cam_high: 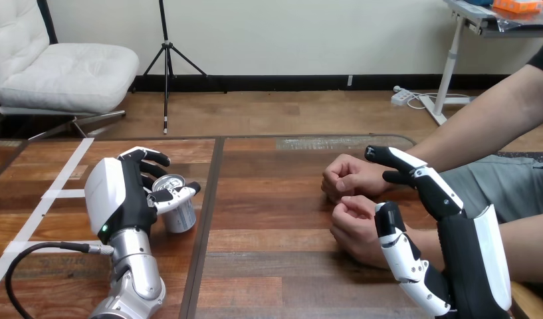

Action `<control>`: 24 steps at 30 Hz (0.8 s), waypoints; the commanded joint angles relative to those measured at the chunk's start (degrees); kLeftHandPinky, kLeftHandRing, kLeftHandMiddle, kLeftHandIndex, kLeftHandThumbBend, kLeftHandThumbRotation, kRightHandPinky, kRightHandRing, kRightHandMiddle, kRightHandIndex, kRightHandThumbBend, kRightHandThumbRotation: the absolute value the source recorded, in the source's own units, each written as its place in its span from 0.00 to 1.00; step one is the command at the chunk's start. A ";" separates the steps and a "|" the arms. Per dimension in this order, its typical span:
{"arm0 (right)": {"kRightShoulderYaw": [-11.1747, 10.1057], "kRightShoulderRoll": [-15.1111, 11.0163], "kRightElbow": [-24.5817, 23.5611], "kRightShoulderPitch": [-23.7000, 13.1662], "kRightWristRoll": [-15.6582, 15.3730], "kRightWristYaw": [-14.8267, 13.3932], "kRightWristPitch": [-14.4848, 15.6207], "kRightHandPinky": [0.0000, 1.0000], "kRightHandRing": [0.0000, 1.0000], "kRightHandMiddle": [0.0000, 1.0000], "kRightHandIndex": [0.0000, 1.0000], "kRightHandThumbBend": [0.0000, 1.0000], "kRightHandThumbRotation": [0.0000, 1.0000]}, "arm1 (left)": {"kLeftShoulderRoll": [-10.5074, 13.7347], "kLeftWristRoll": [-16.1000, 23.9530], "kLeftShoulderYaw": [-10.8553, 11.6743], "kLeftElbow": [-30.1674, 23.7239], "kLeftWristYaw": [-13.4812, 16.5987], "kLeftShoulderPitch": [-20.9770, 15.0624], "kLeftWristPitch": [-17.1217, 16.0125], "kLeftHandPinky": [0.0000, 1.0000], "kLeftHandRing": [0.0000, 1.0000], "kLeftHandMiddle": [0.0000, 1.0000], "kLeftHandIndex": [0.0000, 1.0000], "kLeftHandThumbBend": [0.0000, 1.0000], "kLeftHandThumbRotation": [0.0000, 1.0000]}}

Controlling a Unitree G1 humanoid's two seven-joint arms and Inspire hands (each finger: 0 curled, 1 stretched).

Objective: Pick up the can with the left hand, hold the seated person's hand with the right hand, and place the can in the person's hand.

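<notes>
The wooden table (275,266) stretches out before me. Toward its left, my left robot hand (119,193) is curled round the can (182,218) — thumb across its front, fingers behind it. At the right, my right robot hand (471,252) is spread, fingers bent, beside the person's nearer hand (355,229) and the person's farther hand (348,176) — both fists on the table. I cannot tell if we touch. The can sits well apart from them.

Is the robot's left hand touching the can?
Touching. The head view shows the left hand with fingers and thumb curled round the can.
</notes>
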 commanded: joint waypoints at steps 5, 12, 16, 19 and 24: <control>0.05 0.26 -1.51 -2.72 -0.11 -0.73 0.10 0.75 0.81 0.79 0.78 0.30 0.71 | 0.66 0.86 0.08 -2.23 2.10 -3.03 -2.80 0.40 0.44 0.50 0.53 0.67 0.00; 0.03 0.37 -1.30 -2.82 -0.58 -1.06 -0.11 0.74 0.81 0.79 0.78 0.30 0.72 | 0.65 0.85 0.15 -2.43 2.16 -3.08 -3.33 0.40 0.44 0.50 0.53 0.67 0.00; 0.13 0.37 -1.15 -2.87 -0.56 -1.15 -0.23 0.74 0.81 0.79 0.78 0.30 0.72 | 0.70 0.94 0.10 -2.49 2.34 -3.11 -3.53 0.40 0.44 0.51 0.53 0.67 0.00; 0.21 0.39 -1.09 -2.93 -0.44 -1.21 -0.31 0.74 0.81 0.79 0.78 0.29 0.72 | 0.72 0.86 0.17 -2.57 2.31 -3.07 -3.91 0.41 0.45 0.51 0.53 0.67 0.00; 0.46 0.33 -1.10 -2.94 0.04 -0.99 -0.32 0.74 0.81 0.79 0.78 0.29 0.72 | 0.65 0.76 0.24 -2.95 2.22 -2.95 -4.30 0.41 0.45 0.51 0.53 0.67 0.00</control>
